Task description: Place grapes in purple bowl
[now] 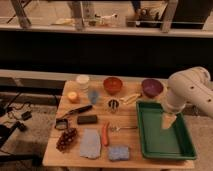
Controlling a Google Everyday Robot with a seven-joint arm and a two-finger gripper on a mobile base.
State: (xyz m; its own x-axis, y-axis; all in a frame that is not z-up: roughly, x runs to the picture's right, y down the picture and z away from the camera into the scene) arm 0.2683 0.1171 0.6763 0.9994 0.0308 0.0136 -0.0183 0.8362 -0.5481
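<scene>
One bunch of grapes (66,140) lies at the table's (132,144) front-left corner, well apart from the purple bowl (152,87) at the back right, and is not yet picked up. The gripper (167,121), spread and empty, hangs over the tray (159,142) — the reach is the step in hand. Next it must cross the cluttered wooden top to the grapes — a dark wall runs behind.

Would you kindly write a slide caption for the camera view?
Gripper hovers over green tray; grapes sit at the table's near-left corner, purple bowl at back right.

The arm (189,91) bends downward above the table's (131,141) right edge. The gripper (168,121) points down, fingers apart, empty.
</scene>
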